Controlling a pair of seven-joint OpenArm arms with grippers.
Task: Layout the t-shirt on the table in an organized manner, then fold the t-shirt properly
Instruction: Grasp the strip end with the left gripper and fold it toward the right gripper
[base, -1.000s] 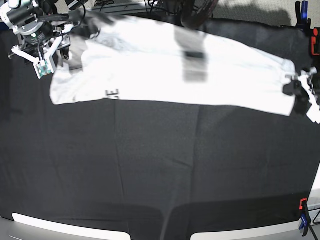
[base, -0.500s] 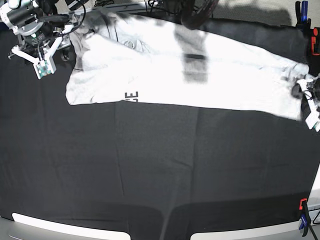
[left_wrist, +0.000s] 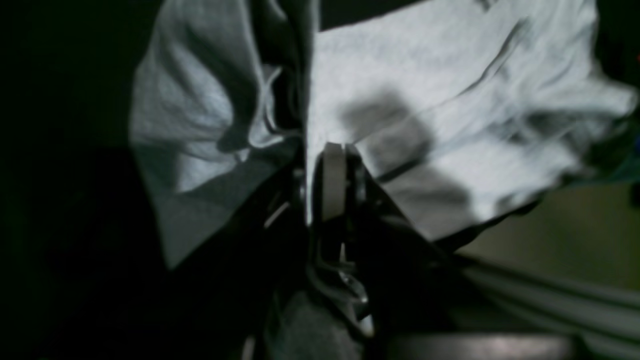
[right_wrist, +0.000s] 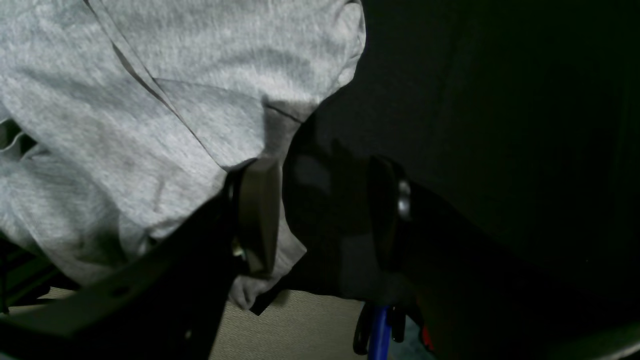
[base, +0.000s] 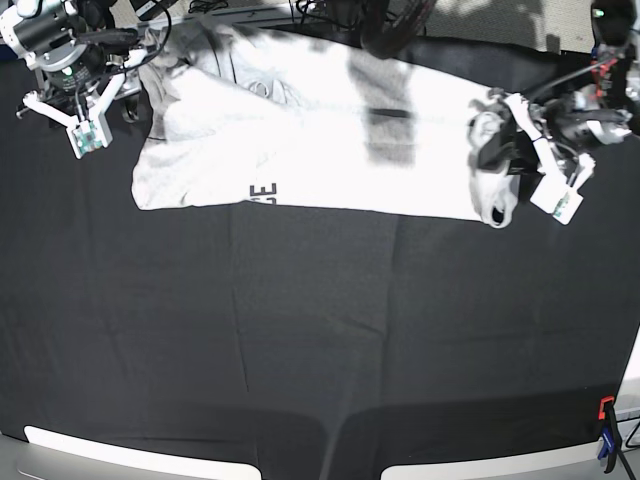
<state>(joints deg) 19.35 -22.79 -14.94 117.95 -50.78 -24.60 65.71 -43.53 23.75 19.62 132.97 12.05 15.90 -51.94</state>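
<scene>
Printed lettering: dark block characters on t-shirt, near lower hem, base view; only a fragment legible, roughly "CE", rest folded under. Faint neck-label mark, unreadable. No other legible text.

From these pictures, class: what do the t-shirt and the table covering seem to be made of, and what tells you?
The t-shirt: soft heathered light-grey knit, probably cotton; it drapes, bunches and shows stitched hems. The table covering: matte black woven cloth, judging by faint creases and no shine.
</scene>
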